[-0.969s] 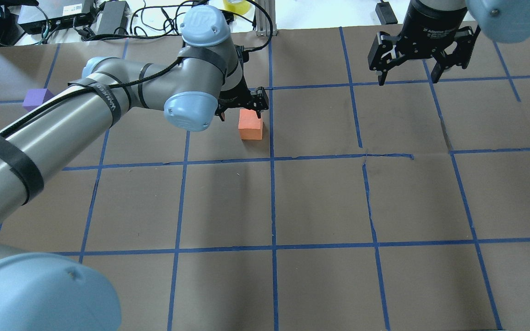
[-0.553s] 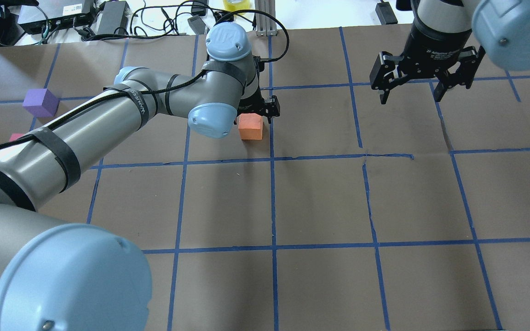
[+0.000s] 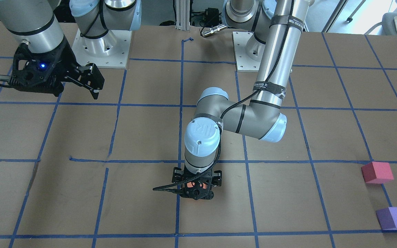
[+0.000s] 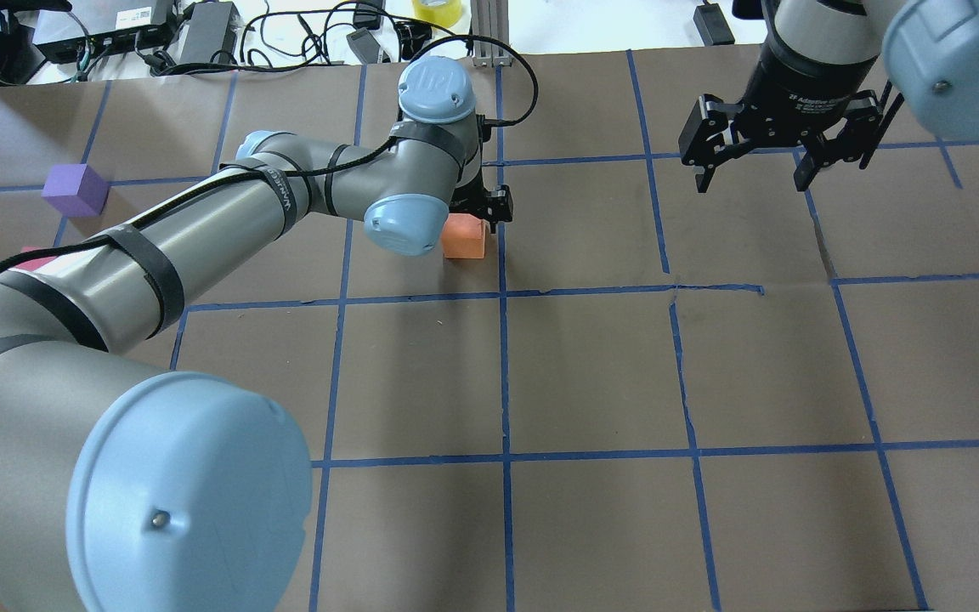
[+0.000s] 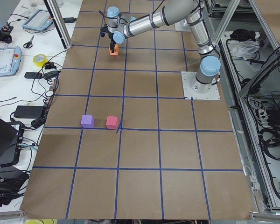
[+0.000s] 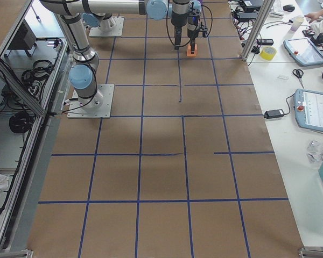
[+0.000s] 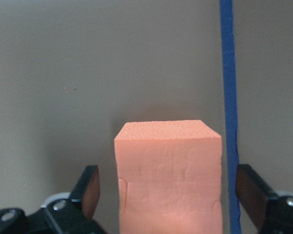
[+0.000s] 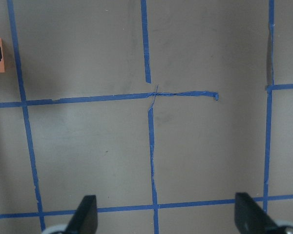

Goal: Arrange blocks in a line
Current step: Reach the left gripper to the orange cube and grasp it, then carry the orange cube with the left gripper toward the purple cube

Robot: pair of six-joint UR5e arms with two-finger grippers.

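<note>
orange block [image 7: 168, 161]: on the bench [image 4: 591, 374] beside a blue tape line [image 7: 228, 73], untouched between the spread jaws of our left gripper [image 7: 168, 187].
handling: we judge it light, soft foam; pinch opposite flat sides gently.
right gripper [image 4: 753, 180]: jaws spread, empty.

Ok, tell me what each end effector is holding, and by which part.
Nothing is held. The left end effector straddles the orange block with gaps at both fingers; the right end effector hangs open and empty.
</note>
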